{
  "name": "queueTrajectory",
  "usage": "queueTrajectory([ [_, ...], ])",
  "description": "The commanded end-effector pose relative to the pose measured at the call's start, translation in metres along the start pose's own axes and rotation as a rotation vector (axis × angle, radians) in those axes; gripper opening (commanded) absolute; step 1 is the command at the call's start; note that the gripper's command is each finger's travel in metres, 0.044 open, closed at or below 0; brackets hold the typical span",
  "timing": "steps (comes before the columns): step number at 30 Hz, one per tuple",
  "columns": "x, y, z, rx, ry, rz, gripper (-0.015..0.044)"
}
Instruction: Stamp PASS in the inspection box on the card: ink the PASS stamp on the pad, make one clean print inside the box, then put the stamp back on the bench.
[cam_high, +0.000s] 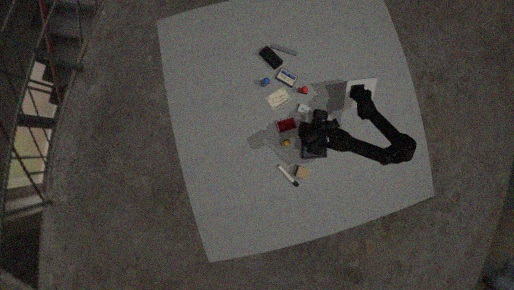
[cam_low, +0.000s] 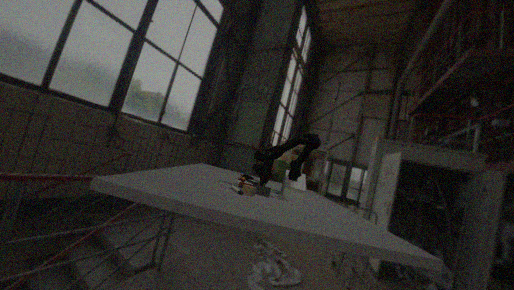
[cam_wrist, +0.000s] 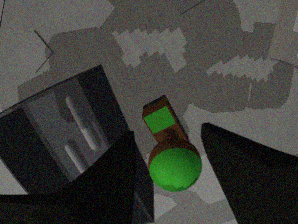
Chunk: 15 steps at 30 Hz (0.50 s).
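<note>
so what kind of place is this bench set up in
Most likely an old factory hall or warehouse. The exterior view shows tall multi-pane windows, bare block walls and exposed pipework up high. The grey bench stands on a rough concrete floor, beside a metal stairway.
</note>
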<state>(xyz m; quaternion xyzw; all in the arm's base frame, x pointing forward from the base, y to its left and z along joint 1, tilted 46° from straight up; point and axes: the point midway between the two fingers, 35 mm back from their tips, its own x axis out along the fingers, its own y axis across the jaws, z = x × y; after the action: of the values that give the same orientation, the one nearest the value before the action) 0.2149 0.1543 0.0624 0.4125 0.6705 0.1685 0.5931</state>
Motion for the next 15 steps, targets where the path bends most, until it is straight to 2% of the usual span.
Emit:
queueTrajectory([
  [1, 0.0, 0.0, 0.0, -0.002, 0.001, -0.001, 0.0257],
  [4, -0.008, 0.0, 0.003, -0.002, -0.002, -0.006, 0.0257],
  [12, -0.108, 0.004, 0.005, 0.003, -0.002, -0.013, 0.0257],
  [15, -0.117, 0.006, 0.003, 0.004, -0.001, -0.007, 0.0257],
])
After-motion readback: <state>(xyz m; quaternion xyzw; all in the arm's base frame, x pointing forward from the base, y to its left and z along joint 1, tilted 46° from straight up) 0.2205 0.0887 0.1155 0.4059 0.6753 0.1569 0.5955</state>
